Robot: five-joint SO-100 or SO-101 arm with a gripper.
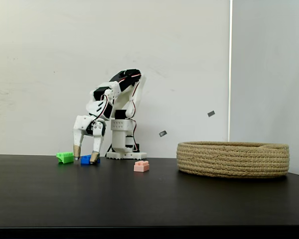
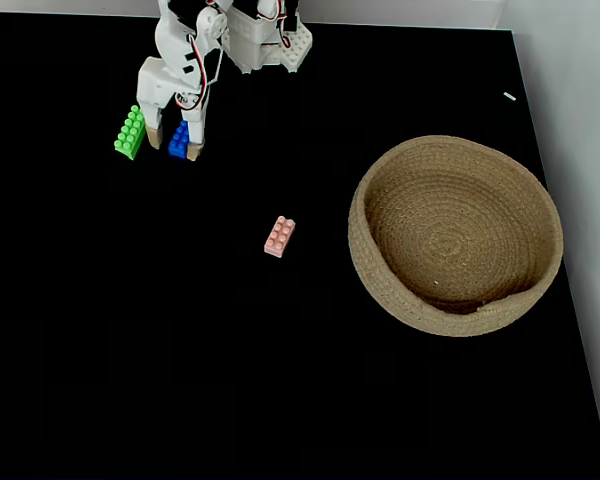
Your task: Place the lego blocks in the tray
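My gripper [image 1: 85, 158] points down at the table's left, open, its two tan-tipped fingers straddling the blue brick [image 1: 84, 160]. In the fixed view from above, the blue brick [image 2: 179, 138] lies between the fingers of the gripper [image 2: 173, 149]; the right finger is close beside it, and the left finger stands between it and the green brick [image 2: 130, 132]. The green brick [image 1: 65, 157] rests on the table just left of the gripper. The pale pink brick [image 1: 141, 166] [image 2: 279, 236] lies alone mid-table. The rope basket [image 1: 233, 164] [image 2: 380, 290] sits at the right, holding nothing.
The arm's white base [image 1: 125, 154] [image 2: 270, 45] stands at the back of the black table. A white wall rises behind, and a white panel borders the table's right side [image 2: 580, 250]. Open dark tabletop lies between the pink brick and the basket.
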